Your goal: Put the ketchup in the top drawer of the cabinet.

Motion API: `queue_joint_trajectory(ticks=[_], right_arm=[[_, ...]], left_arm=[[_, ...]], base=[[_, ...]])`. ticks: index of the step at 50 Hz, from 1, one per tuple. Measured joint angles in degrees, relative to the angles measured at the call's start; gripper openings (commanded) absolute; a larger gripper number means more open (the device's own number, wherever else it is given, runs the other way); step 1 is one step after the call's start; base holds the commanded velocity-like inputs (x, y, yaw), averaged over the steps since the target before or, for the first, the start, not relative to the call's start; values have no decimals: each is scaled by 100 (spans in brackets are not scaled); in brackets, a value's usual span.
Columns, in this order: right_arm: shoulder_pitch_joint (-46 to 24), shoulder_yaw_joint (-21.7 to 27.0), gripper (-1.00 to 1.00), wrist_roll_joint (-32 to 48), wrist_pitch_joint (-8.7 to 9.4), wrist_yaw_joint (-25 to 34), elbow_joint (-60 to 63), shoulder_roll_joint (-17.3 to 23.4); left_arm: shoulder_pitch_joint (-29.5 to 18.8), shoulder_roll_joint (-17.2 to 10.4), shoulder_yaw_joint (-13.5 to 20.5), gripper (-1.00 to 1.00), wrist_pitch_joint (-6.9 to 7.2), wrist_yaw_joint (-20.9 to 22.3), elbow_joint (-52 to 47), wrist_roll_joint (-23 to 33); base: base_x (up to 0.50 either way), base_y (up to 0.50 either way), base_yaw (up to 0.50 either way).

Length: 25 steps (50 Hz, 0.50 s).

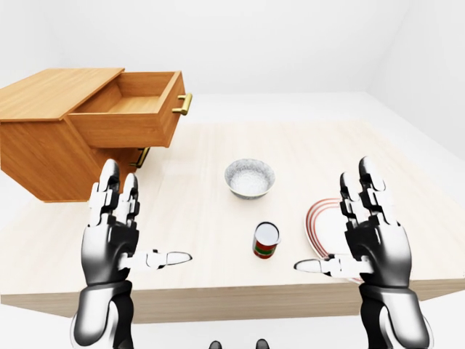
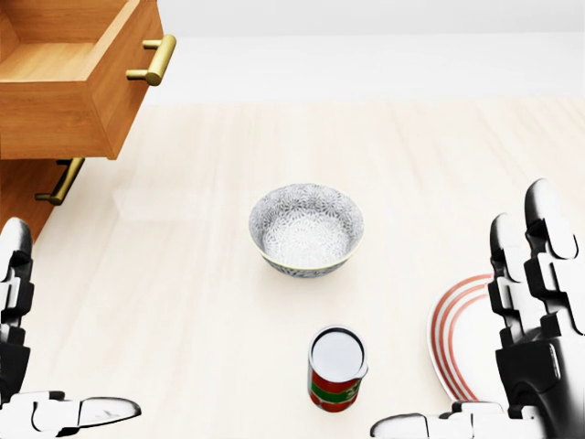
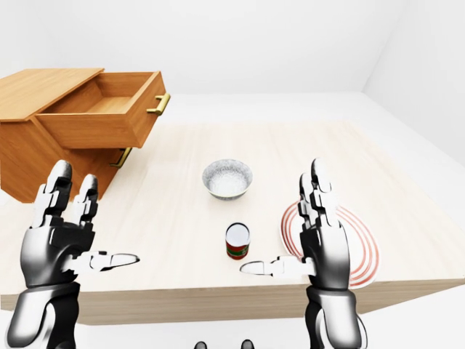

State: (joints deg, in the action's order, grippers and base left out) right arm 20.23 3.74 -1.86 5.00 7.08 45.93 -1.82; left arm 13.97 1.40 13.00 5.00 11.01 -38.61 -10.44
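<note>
While the ketchup can (image 2: pixel 336 369) stood upright on the pale desk (image 1: pixel 305 149), near the bottom edge of the head view, it was touched by neither hand. A patterned bowl (image 2: pixel 305 229) was seen at about 12 o'clock from the can, apart from it, and a red-ringed plate (image 3: pixel 357 247) lay at 3 o'clock, partly hidden behind the right hand (image 1: pixel 375 236). That hand was held raised at the can's 3 o'clock, its fingers (image 1: pixel 369 187) spread apart and upright, the thumb pointed toward the can, nothing gripped. The left hand (image 1: pixel 110 233) was held likewise at 9 o'clock, well apart from the can, fingers spread and empty. At 10 o'clock, the wooden cabinet (image 1: pixel 36 145) was seen with its top drawer (image 1: pixel 134 116) pulled open, a brass handle (image 1: pixel 182 104) on its face.
</note>
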Motion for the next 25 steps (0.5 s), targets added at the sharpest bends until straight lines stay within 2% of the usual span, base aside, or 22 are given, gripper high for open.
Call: queue_joint_trajectory(ticks=[21, 25], right_arm=[[84, 85, 100, -83, 0, 135, 213, -55], [77, 102, 100, -66, 0, 126, 210, -63]], left_arm=[[20, 75, 237, 100, 0, 146, -151, -150], [38, 80, 246, 100, 0, 157, -143, -157]], base=[[50, 0, 0], [3, 0, 0]])
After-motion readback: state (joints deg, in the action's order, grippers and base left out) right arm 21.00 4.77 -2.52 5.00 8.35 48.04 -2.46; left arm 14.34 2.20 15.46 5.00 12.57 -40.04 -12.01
